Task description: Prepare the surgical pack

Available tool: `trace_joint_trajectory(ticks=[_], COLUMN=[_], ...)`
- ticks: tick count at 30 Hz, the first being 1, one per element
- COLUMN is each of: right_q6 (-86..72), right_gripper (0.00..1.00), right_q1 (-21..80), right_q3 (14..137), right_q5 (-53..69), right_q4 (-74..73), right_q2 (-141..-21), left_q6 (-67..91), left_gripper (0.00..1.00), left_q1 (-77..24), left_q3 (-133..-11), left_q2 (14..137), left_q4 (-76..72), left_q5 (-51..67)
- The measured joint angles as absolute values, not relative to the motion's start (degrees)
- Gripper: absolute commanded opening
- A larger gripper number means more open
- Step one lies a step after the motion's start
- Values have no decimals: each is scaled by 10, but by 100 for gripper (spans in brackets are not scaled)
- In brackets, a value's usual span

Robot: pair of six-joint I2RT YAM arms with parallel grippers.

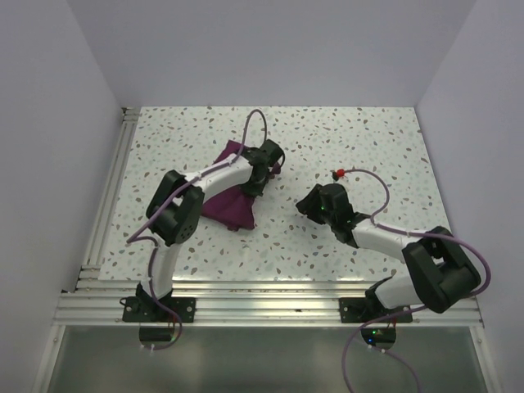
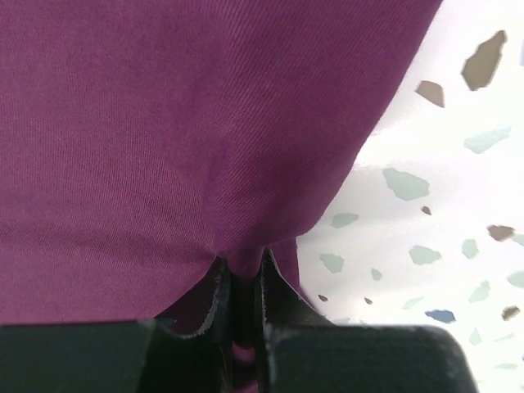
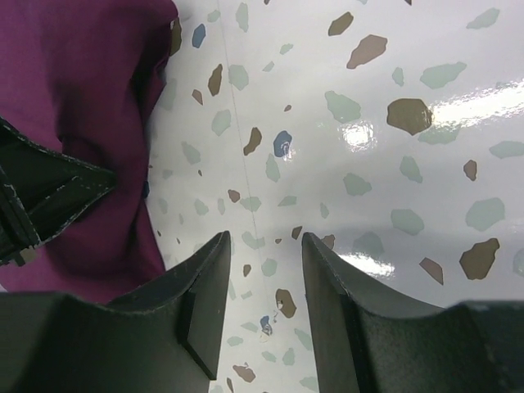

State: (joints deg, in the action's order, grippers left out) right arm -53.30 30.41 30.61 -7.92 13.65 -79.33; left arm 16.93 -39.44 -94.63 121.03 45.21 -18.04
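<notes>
Top external view: the surgical pack [image 1: 232,209] is a rumpled purple heap at roughly 9 o'clock from the table's [image 1: 368,147] middle. Its long axis runs roughly 12 to 6 o'clock, with the wider end toward 6. The left gripper [image 2: 241,266] is pinched narrow on a fold near its 2 o'clock edge. The right gripper [image 3: 264,241] sits at the pack's 3 o'clock, jaws apart over the table, holding nothing.
</notes>
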Motion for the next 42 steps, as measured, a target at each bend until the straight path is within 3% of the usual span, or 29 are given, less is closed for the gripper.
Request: trace_joint_trajectory(ticks=[6,14,19,27,42], right_q6=[-529,-515,-508,-498,-495], right_gripper=[43,51,62,69,71], right_q1=[304,304,304,303,269], right_q3=[306,297,277,268,268], right_q5=[-62,-15,-4,9,29], right_q4=[153,231,289,363,414], right_q2=[-806,-856,-862,-888,-891], left_q6=[171,190,209,220,220], left_gripper=[0,0,0,0,0], left_q1=[-375,-356,-328,-307,-310], left_q3=[-996,-1084,-1063,-1052,-1042], left_q2=[1208,1179,1124,1106,1097], left_q4=[492,512,499,498,498], left_q5=[-93,57,124,153,179])
